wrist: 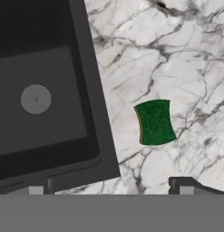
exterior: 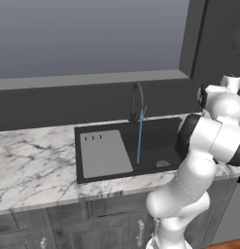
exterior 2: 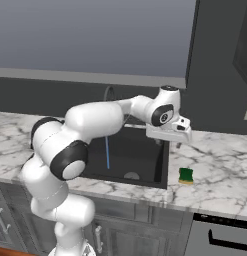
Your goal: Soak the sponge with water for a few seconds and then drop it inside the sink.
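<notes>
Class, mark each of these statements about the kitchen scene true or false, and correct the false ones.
1. The sponge lies on the marble counter beside the sink. True.
2. The gripper is shut on the sponge. False: it is open, above the counter, holding nothing.
3. Water runs from the faucet into the basin. True.
4. The sponge's yellow side faces up. False: the green layer is on top.
5. The sponge sits on the ribbed drainboard. False: it is on the counter at the sink's other side.
</notes>
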Motion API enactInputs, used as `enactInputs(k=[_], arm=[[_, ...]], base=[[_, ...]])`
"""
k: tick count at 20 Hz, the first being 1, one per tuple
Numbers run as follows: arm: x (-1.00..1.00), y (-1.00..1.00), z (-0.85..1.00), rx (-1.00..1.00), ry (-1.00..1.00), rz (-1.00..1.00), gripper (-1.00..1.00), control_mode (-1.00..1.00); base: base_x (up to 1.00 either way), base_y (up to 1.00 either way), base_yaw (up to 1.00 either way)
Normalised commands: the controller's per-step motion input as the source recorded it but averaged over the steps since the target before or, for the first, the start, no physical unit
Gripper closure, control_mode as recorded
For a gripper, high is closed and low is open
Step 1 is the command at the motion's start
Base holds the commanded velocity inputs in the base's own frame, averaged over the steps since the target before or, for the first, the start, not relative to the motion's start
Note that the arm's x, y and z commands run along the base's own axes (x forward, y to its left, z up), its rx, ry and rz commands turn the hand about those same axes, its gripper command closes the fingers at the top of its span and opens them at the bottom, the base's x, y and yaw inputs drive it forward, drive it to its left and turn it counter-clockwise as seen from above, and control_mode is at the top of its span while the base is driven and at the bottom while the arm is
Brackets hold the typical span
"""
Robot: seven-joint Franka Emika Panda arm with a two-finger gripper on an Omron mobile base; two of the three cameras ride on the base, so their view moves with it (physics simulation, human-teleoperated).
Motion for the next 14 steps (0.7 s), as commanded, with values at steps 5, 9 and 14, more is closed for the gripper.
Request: enactInputs(k=[5, 9, 14], arm=[[0.0, -0.28, -0.39, 0.03, 0.0, 0.0, -1.0, -1.0], [0.0, -0.21, -0.51, 0.02, 0.0, 0.0, -1.0, -1.0], [0.0, -0.07, -0.39, 0.0, 0.0, 0.0, -1.0, -1.0]], base=[[0.0, 0.0, 0.0], [0.0, 0.0, 0.0], [0.0, 0.0, 0.0]])
